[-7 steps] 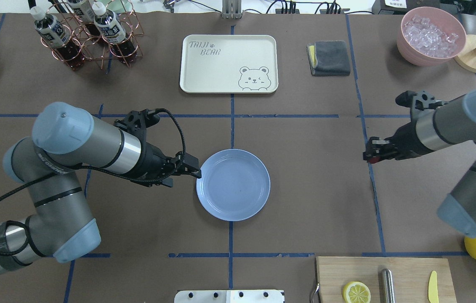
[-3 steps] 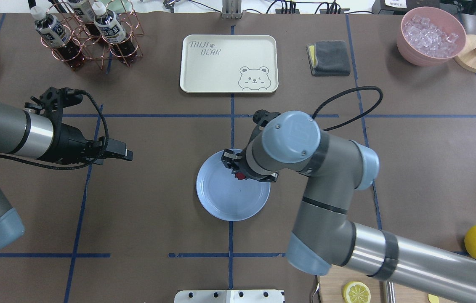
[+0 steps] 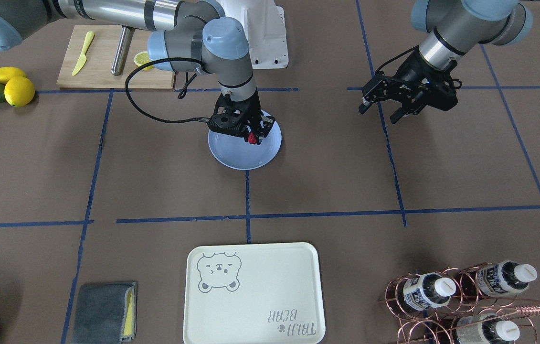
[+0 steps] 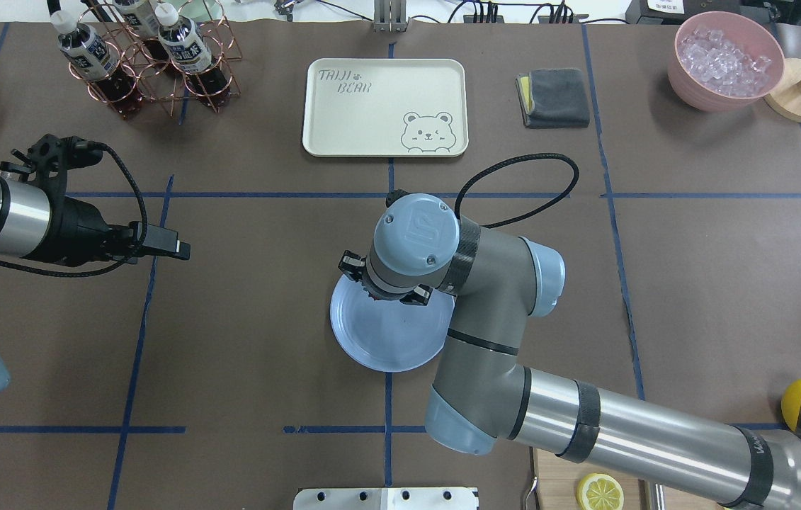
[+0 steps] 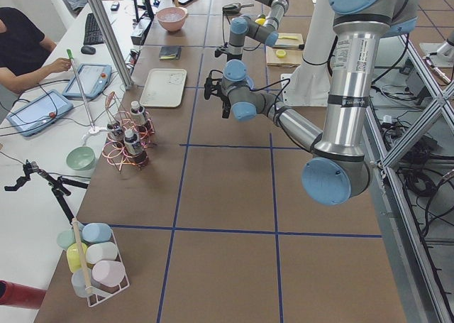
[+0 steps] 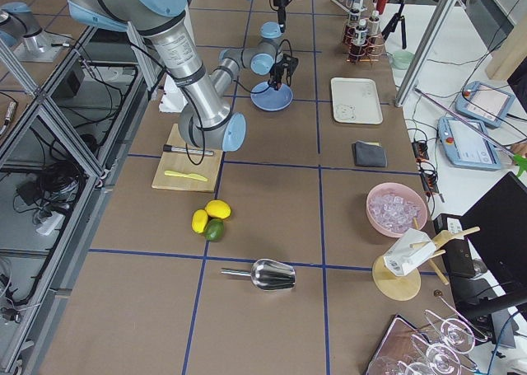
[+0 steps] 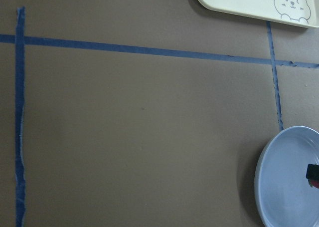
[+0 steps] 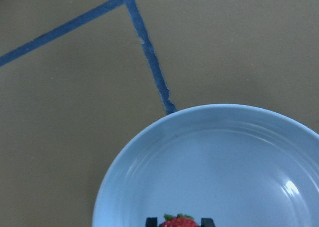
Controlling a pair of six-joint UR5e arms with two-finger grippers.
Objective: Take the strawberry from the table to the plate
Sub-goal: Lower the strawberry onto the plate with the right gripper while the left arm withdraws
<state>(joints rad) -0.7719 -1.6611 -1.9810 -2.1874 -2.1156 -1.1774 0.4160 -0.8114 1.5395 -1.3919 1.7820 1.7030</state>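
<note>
Strawberry (image 3: 252, 139) sits pinched between the two fingers of the right gripper (image 8: 178, 222), which is closed narrowly on it; in the right wrist view we see its red top and green leaves between the black fingertips. The gripper points straight down over the inside of the light blue plate (image 3: 238, 156); we cannot tell whether the berry touches the plate's floor or hangs just above it. The plate lies flat on the brown-paper surface (image 3: 327, 181), on a line of the blue tape grid.

The left gripper (image 3: 378, 114) is well apart from the plate, on the robot's left side above bare paper; its fingers are spread wide and hold nothing.

Farther from the robot, in line with the plate, we see the cream tray (image 3: 260, 296) with its bear drawing; a folded grey cloth (image 3: 102, 310) lies beside it. Near the robot's right side lie a wooden cutting board (image 3: 100, 71) with a yellow knife (image 3: 82, 47) on it, and two lemons (image 3: 18, 91) next to a green fruit.
</note>
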